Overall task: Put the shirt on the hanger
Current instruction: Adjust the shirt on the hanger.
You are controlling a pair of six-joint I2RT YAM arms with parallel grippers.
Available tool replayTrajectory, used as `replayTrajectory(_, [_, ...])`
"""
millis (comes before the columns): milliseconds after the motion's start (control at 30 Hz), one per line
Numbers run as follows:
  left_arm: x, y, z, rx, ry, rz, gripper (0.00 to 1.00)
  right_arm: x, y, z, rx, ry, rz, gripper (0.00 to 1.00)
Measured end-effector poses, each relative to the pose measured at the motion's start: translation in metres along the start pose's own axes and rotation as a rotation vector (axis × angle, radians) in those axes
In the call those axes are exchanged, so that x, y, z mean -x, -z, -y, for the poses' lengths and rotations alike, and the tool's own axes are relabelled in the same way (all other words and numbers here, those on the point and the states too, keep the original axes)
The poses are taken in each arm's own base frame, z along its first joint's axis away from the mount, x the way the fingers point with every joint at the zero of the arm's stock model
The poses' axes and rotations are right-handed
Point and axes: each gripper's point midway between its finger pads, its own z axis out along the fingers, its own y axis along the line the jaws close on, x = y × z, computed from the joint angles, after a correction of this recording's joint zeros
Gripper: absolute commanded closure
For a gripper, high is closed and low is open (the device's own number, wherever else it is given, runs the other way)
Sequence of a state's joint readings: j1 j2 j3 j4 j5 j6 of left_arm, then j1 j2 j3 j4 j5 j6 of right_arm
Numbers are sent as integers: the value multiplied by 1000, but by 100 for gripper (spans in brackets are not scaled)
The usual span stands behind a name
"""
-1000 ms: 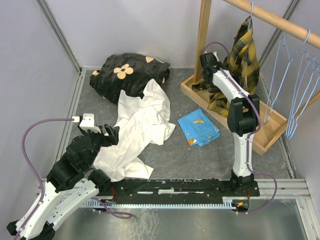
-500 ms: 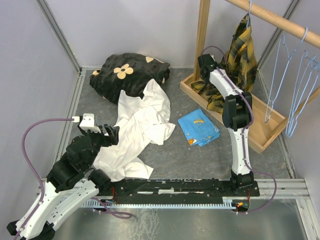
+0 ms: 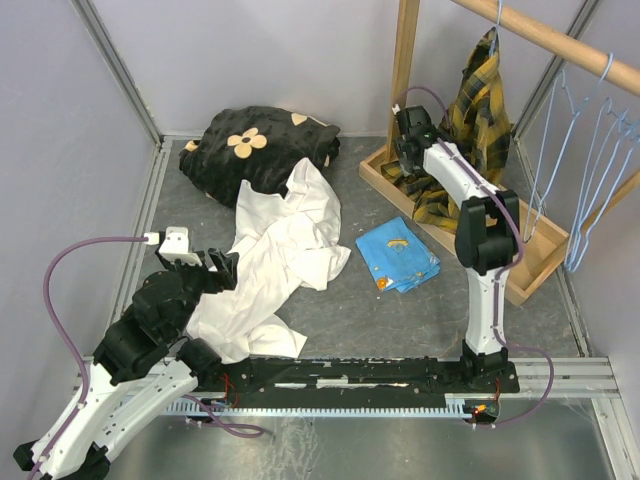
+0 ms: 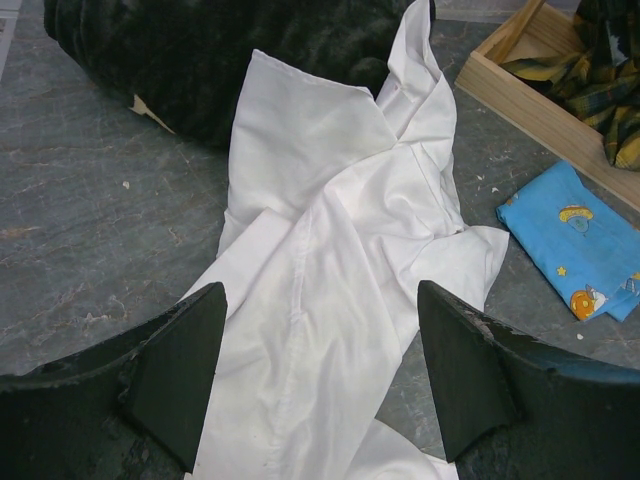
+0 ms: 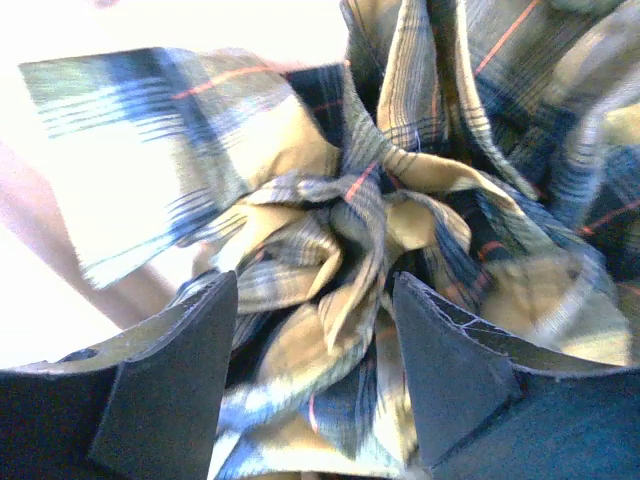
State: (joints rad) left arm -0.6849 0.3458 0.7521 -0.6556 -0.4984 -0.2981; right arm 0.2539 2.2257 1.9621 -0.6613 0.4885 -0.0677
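Right gripper (image 5: 312,290) is reaching forward on its outstretched arm, jaws standing apart at the bunched shirt (image 5: 450,130) hanging under the rail (image 3: 560,42).

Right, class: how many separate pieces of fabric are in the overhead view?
4. Black flowered cloth at back left; white garment spread in front of it; folded blue cloth at centre; plaid shirt hanging by the wooden rail, right. Others may hide under the piles.
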Motion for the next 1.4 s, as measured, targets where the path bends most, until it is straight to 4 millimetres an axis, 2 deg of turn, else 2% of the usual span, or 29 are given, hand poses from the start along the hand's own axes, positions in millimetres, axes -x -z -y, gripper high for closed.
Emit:
replayTrajectory(200, [0,0,0,0,0,0,17,42,75,-10,91,30,224,19])
replayTrajectory(233, [0,0,0,0,0,0,17,47,89,-18,107,45,258,19])
replayTrajectory(300, [0,0,0,0,0,0,17,50,108,-26,125,62,296,18])
replayTrajectory(367, [0,0,0,0,0,0,17,45,119,-33,132,78,298,18])
replayTrajectory(500, [0,0,0,-1,0,0,17,22,114,-35,95,82,226,19])
replayTrajectory(700, [0,0,0,-2,1,0,17,-37,90,-41,92,134,64,19])
replayTrajectory(833, [1,1,0,-3,2,4,17,-66,83,-51,141,206,-4,17])
replayTrajectory(933, [1,1,0,-4,3,4,17,-74,87,-51,170,276,-37,16])
replayTrajectory(1100, [0,1,0,-4,3,4,17,-74,93,-48,170,358,-61,16])
replayTrajectory(1400, [0,1,0,-4,2,3,17,-98,91,-36,97,503,-173,18])
